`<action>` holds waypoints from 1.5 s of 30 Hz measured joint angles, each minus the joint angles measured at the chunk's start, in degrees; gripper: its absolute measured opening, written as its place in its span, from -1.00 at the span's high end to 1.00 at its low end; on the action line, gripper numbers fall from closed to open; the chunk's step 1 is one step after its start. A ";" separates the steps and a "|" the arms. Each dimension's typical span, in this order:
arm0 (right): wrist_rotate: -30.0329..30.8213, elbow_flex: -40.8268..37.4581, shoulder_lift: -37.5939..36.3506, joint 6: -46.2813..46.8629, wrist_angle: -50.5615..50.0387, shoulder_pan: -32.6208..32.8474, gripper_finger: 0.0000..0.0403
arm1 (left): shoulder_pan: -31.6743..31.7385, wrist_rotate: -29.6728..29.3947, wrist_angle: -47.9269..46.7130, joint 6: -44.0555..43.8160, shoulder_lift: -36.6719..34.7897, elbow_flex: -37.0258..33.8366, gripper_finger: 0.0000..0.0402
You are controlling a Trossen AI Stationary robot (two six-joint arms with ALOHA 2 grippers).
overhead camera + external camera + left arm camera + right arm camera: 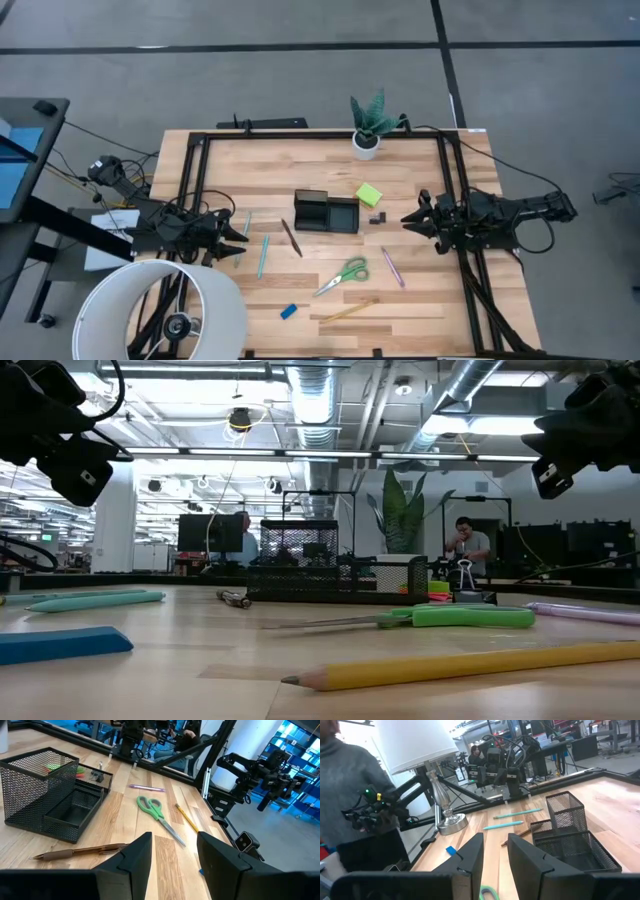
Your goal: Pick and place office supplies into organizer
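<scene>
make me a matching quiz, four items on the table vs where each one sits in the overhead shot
Items:
1. sticky pad
2. eraser
3. scissors
4. plant

Places:
A. at the table's far edge
B. just right of the organizer
C. nearest the lamp shade, at the near edge
D. near side of the organizer, between the brown pen and the pink pen

Pairs: 1-B, 2-C, 3-D, 4-A
</scene>
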 joint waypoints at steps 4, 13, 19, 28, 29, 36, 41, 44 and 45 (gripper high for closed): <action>0.00 0.00 0.00 0.00 -0.02 0.00 0.60 | 0.01 0.06 0.37 -0.58 0.00 -0.02 0.26; 0.01 -0.01 0.00 0.00 -0.01 0.00 0.60 | 0.01 -1.10 0.43 0.48 0.00 -0.02 0.26; 0.00 0.00 0.00 0.00 -0.01 0.00 0.60 | -0.01 -16.43 7.71 -4.35 0.00 -0.02 0.26; 2.98 -0.09 0.01 0.17 2.74 -0.04 0.60 | 0.02 -26.21 12.23 -9.37 0.00 -0.02 0.26; 3.32 -0.09 0.00 1.41 4.23 0.01 0.60 | 0.10 -26.35 12.74 -10.21 0.02 -0.02 0.26; 7.47 -0.09 -0.01 11.04 16.48 0.03 0.60 | 2.28 -26.58 17.18 -8.38 0.03 0.72 0.26; 8.56 -0.09 0.08 17.94 21.46 -0.05 0.60 | 4.91 -26.83 17.48 -5.14 0.04 1.64 0.26; 11.45 -0.06 0.35 15.69 21.07 -0.70 0.60 | 6.51 -26.87 17.81 -5.41 0.02 1.73 0.26; 12.01 -0.07 0.36 14.43 20.58 -0.92 0.60 | 7.00 -26.87 17.79 -5.41 0.02 1.73 0.26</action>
